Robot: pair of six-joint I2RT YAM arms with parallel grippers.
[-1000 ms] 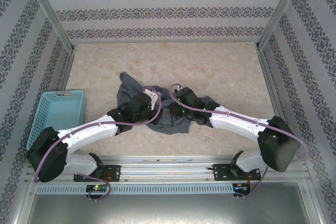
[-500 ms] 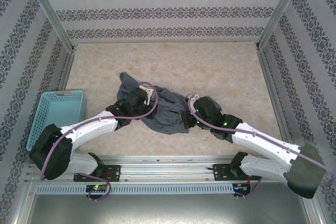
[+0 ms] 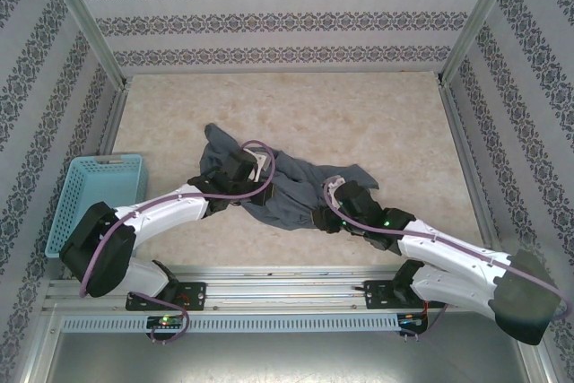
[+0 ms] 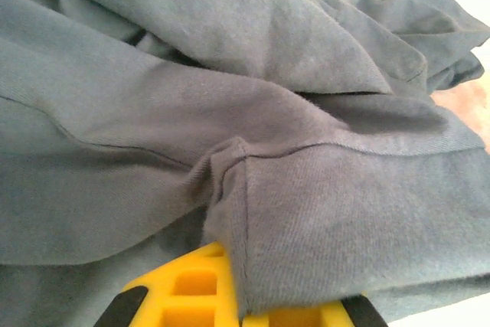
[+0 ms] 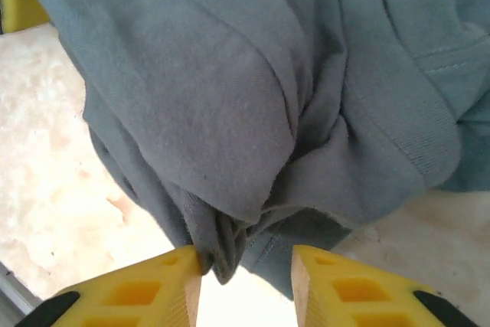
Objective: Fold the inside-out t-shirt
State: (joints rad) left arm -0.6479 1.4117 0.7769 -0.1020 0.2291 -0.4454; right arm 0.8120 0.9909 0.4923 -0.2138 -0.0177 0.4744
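inside-out t-shirt (image 3: 291, 195) judged soft, limp, light; hem edges best pinched. left hand (image 4: 241, 308) clamped on its seam, right hand (image 5: 246, 281) parted.

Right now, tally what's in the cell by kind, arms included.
t-shirt: 1
basket: 1
arms: 2, left arm and right arm
Total: 4
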